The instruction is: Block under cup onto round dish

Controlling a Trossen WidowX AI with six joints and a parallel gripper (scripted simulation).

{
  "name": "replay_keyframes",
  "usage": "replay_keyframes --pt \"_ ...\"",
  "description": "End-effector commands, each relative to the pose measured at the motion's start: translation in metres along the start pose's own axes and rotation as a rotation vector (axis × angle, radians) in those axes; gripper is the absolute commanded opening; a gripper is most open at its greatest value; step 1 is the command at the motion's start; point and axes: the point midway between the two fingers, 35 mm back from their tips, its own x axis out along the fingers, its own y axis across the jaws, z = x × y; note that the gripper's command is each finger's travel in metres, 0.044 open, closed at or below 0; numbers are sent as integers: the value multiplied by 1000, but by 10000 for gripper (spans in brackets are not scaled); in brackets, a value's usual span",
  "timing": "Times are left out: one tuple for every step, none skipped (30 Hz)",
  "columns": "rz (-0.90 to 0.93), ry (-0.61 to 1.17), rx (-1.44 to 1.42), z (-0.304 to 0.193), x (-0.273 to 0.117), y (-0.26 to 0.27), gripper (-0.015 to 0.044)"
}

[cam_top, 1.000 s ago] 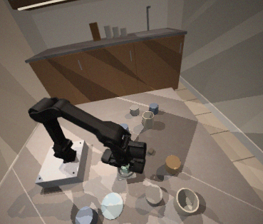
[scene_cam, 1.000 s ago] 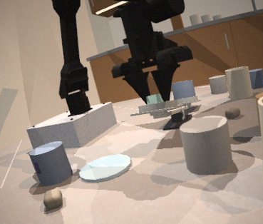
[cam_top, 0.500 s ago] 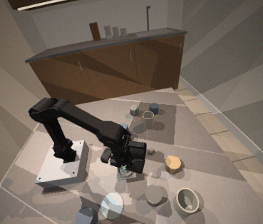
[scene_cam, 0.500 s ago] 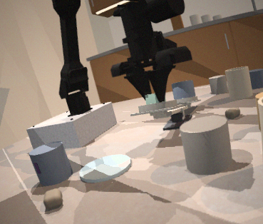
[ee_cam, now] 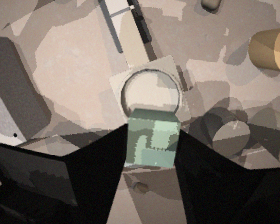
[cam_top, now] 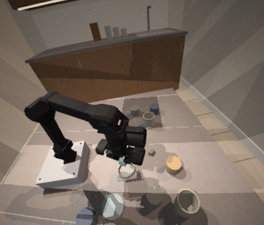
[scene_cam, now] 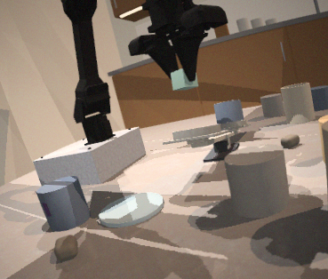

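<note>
Black parallel-jaw gripper (scene_cam: 183, 73) clamped on small pale-green cube block (scene_cam: 184, 81), held high above grey balance beam (scene_cam: 202, 133), apart from it.

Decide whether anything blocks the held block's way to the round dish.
Nothing visible does. The gripper holds the block high above the balance, and the space down to the dish is open. An upright blue cup sits close beside the dish, not over it.

Matte black, boxy arm (cam_top: 86, 111) with tapered claw (scene_cam: 181, 71) on a pale grey base (cam_top: 64, 165).
</note>
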Motion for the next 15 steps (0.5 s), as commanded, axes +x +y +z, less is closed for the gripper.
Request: replay_keyframes --pt "-11 -2 3 0 -13 1 0" --pt "-11 -2 3 0 -13 1 0" --pt "-12 -2 3 -1 -12 0 0" --pt "-12 -1 3 -6 -9 0 0" --pt "-12 -1 3 -13 -4 -1 0" --pt "-12 0 3 -22 2 -2 0" --pt "-12 1 3 -31 8 -3 0" --pt "-12 2 3 -40 14 -3 0" --pt "-12 3 3 -48 20 -3 0" --pt "-12 4 3 -57 26 -2 0" --pt "-12 5 3 -66 32 -1 0" --pt "-11 6 3 -75 38 0 0" --pt "-11 7 3 -84 44 2 0" --pt "-11 8 3 -93 50 4 0" --pt "-11 9 3 -101 56 6 0"
